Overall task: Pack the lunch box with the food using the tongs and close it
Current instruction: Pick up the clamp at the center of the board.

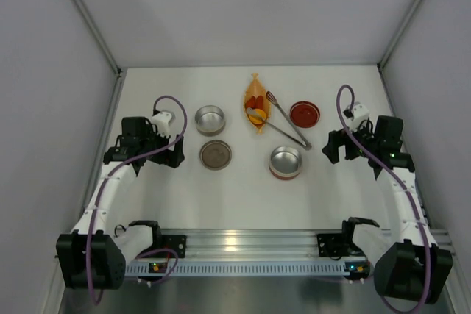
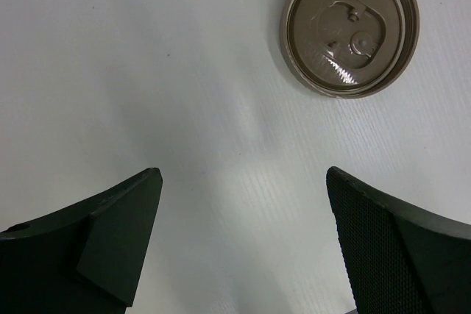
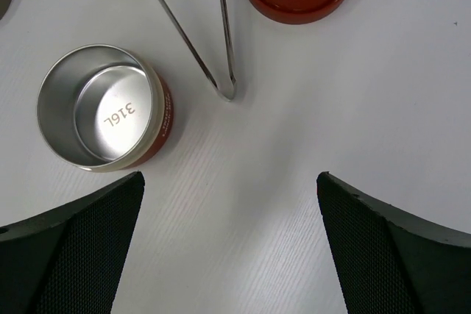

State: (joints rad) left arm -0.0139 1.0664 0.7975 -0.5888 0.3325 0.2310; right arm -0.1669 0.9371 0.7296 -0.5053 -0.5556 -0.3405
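1. Both arms sat wide apart, the left one by the left edge of the table (image 1: 243,196) and the right one by the right edge.
2. The left gripper (image 2: 243,178) hung with its jaws spread wide over bare tabletop, grasping nothing.
3. The right gripper (image 3: 229,178) was spread wide too, with nothing between its fingers.
4. And there was the food (image 1: 255,106): red and orange-yellow pieces lying in the orange dish (image 1: 255,84), midway along the table's far edge.
5. The tongs (image 1: 302,140) lay flat on the table, untouched, their tips at the dish and their joined end pointing toward the near right corner.
6. That joined end sat between the red lid (image 1: 305,114) and the red-banded tin (image 1: 285,162), which stood upright and open.
7. Toward the left edge, a plain steel tin (image 1: 210,119) stood open beside the dish, and a brown lid (image 1: 215,155) lay just nearer than it, close ahead of the left gripper.
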